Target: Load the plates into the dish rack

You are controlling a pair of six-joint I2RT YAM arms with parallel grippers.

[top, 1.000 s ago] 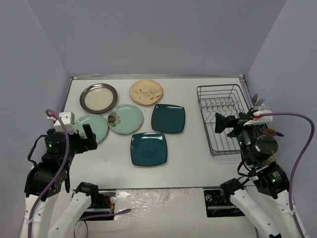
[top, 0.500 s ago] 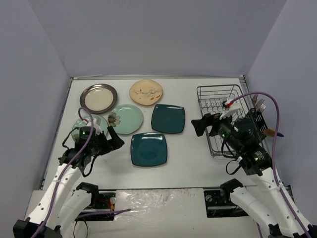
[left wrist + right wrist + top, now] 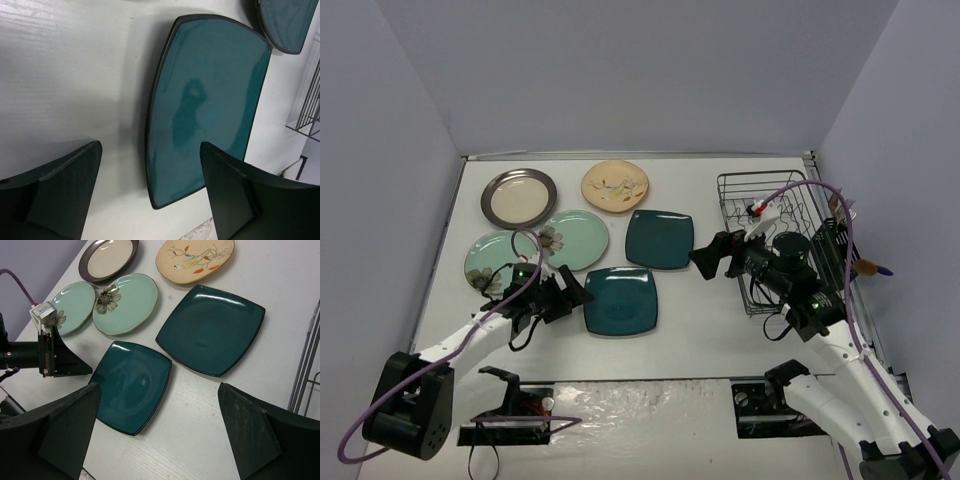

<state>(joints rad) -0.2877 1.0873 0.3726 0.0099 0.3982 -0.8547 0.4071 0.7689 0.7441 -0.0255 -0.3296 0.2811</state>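
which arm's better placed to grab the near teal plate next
Left. The left end effector is right at the near teal plate's left edge, jaws open, with the rim lined up between them in its wrist view. The right end effector hovers higher, beside the far teal plate.

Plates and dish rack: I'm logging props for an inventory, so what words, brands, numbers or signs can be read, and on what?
No readable text in any view.
The larger mint-green plate and the cream floral plate carry only painted motifs; the dish rack shows no label.
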